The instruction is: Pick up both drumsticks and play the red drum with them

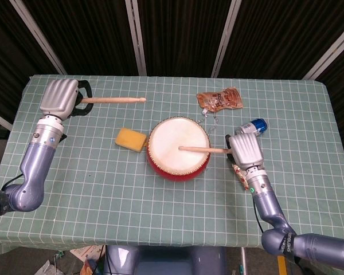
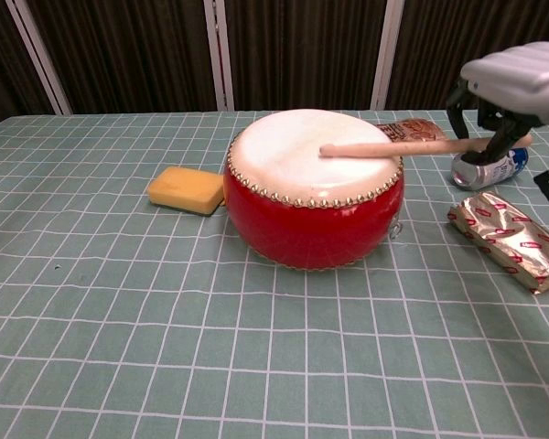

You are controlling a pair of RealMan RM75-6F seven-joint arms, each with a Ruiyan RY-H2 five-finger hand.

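Observation:
The red drum (image 1: pixel 178 150) (image 2: pixel 313 187) with its white skin stands mid-table. My right hand (image 1: pixel 246 150) (image 2: pixel 520 80) grips a wooden drumstick (image 1: pixel 202 150) (image 2: pixel 398 147) just right of the drum; the stick lies across the skin with its tip near the centre. My left hand (image 1: pixel 61 97) is raised at the far left and grips the other drumstick (image 1: pixel 114 99), which points right, well away from the drum. The chest view does not show the left hand.
A yellow sponge (image 1: pixel 130 139) (image 2: pixel 186 189) lies left of the drum. A blue-and-silver can (image 1: pixel 254 125) (image 2: pixel 488 165), a foil snack pack (image 2: pixel 508 238) and a brown packet (image 1: pixel 219 99) (image 2: pixel 413 132) lie to the right and back right. The green checked cloth (image 1: pixel 160 206) covers the table.

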